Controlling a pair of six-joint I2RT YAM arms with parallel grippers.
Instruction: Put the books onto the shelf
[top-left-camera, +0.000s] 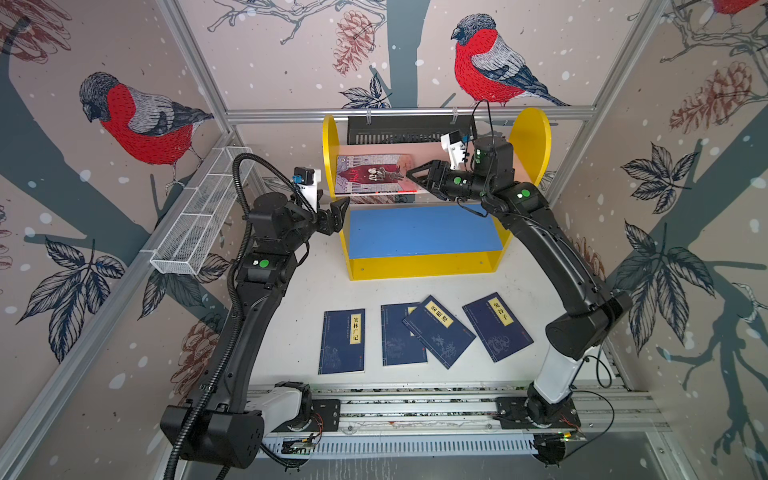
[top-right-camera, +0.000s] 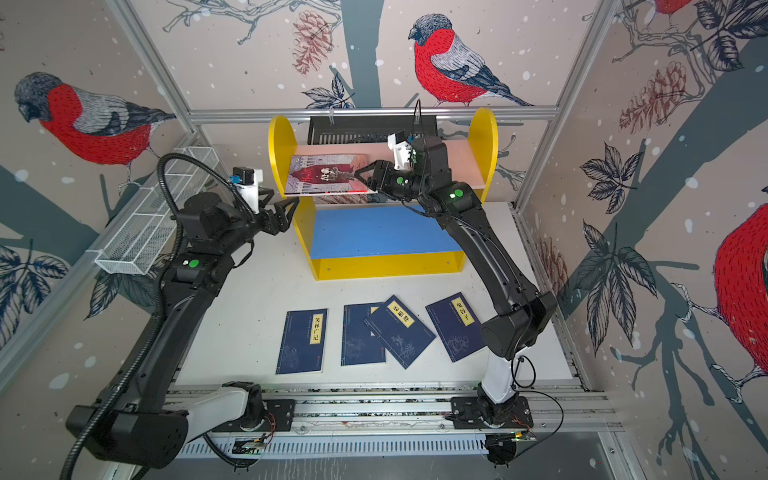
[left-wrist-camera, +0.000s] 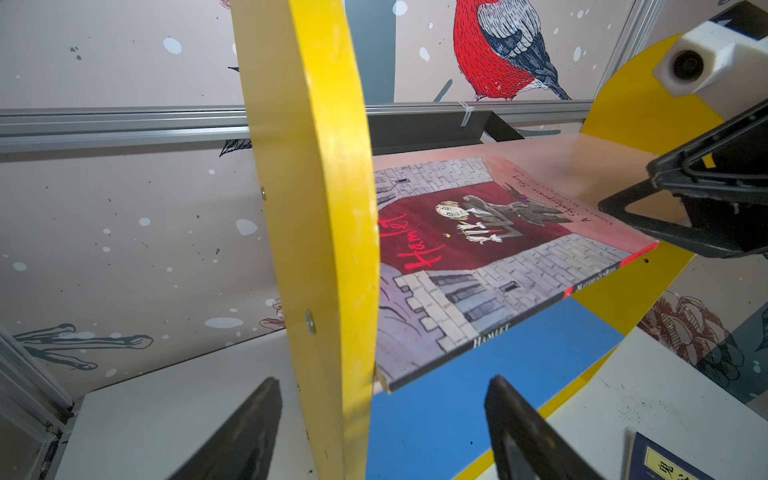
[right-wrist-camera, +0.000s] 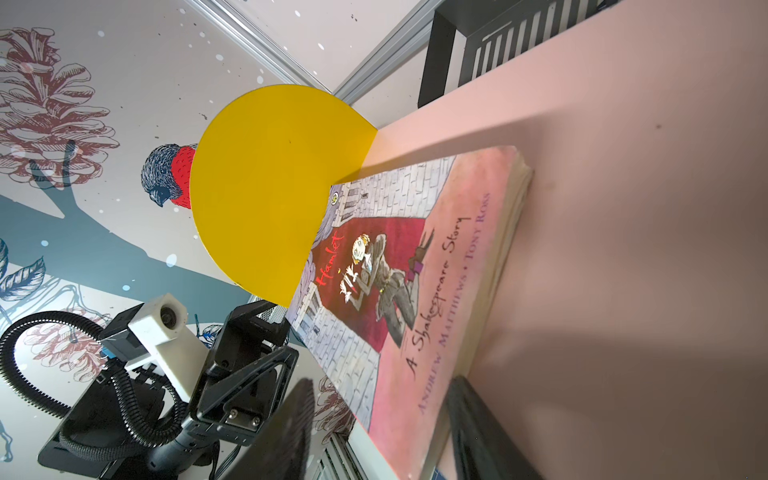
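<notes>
Book (top-left-camera: 370, 174) titled "Hamlet, A Shakespeare Story" lies flat on shelf (top-left-camera: 424, 266), pink board. Navy books (top-left-camera: 343, 340) on bench (top-left-camera: 291, 324) read 笑林广记, 鬼谷子. Left gripper (top-left-camera: 341, 214), right gripper (top-left-camera: 415, 176): jaws apart, empty.

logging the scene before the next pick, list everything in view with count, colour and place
table: 1, white, under everything
shelf: 1, yellow sides, pink upper and blue lower board, at the table's back
illustrated book: 1, grey-lilac with dark red picture, flat on the pink board
navy books: 4, yellow labels, flat on the table before the shelf, two overlapping
wire basket: 1, white, on the left wall
slotted tray: 1, black, behind the shelf
left gripper: 1, black, open, beside the shelf's left panel
right gripper: 1, black, open, at the illustrated book's right end
</notes>
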